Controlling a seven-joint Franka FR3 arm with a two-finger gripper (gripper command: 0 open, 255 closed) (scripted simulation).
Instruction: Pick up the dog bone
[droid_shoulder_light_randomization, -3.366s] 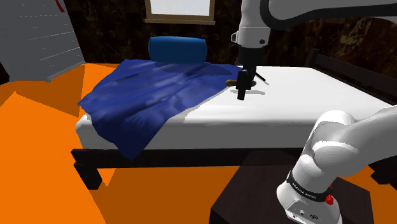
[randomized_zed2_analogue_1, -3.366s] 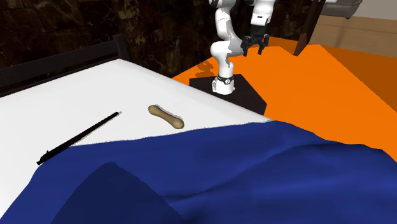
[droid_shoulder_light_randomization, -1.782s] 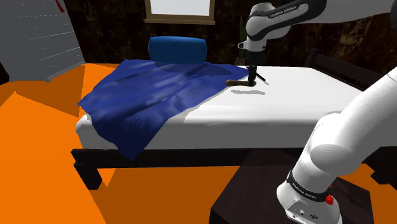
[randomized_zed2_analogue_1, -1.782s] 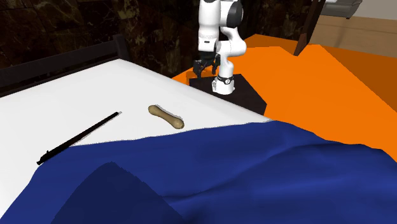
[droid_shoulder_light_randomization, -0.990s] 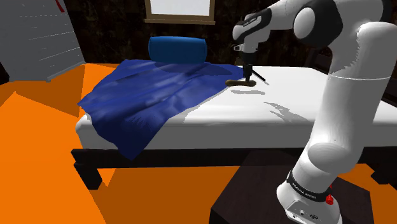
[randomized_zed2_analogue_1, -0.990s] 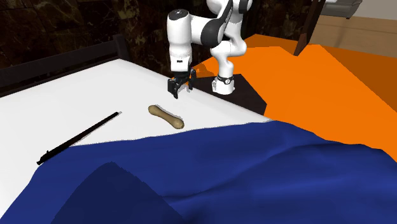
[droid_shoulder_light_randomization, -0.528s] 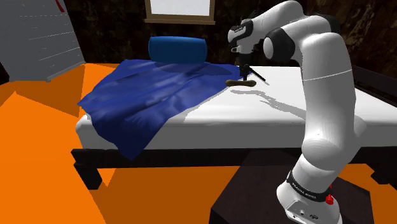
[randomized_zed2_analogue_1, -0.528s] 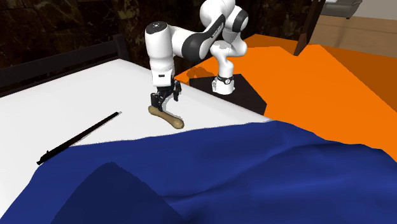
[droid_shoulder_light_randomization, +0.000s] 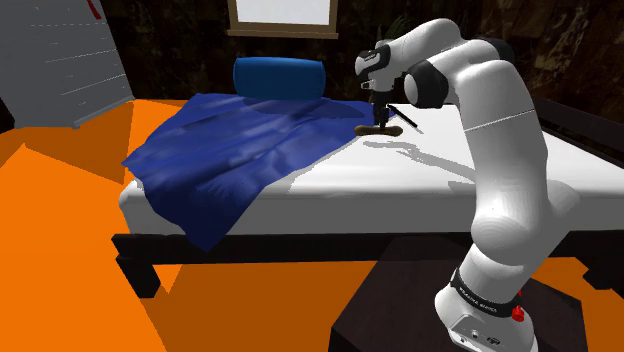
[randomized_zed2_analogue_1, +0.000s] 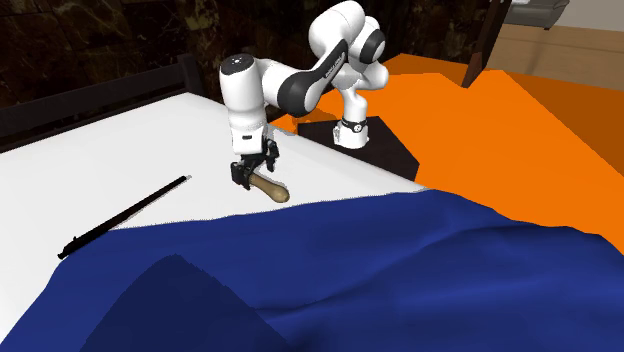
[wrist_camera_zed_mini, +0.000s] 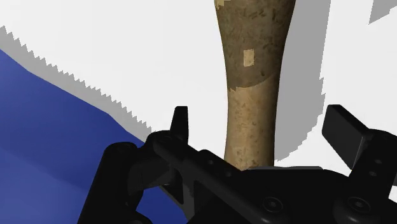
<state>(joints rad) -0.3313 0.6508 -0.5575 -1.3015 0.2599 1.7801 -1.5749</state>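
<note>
On the white bed (randomized_zed2_analogue_1: 150, 130), just beside the edge of a blue blanket (randomized_zed2_analogue_1: 400, 270), the tan dog bone (randomized_zed2_analogue_1: 270, 189) lies flat on the bare sheet. The black gripper (randomized_zed2_analogue_1: 253, 178) points down over one end of it, low against the bed. In the wrist view the bone (wrist_camera_zed_mini: 254, 76) runs straight out from the gripper (wrist_camera_zed_mini: 264, 124), whose two fingers (wrist_camera_zed_mini: 181, 124) stand apart with one on either side of the shaft, a gap of sheet and shadow showing between each finger and the bone. A thin black rod (randomized_zed2_analogue_1: 125, 215) lies on the sheet well apart from the bone. In the shoulder view the bone (droid_shoulder_light_randomization: 378, 130) sits under the gripper (droid_shoulder_light_randomization: 380, 112), near a blue pillow (droid_shoulder_light_randomization: 280, 78) at the head of the bed
</note>
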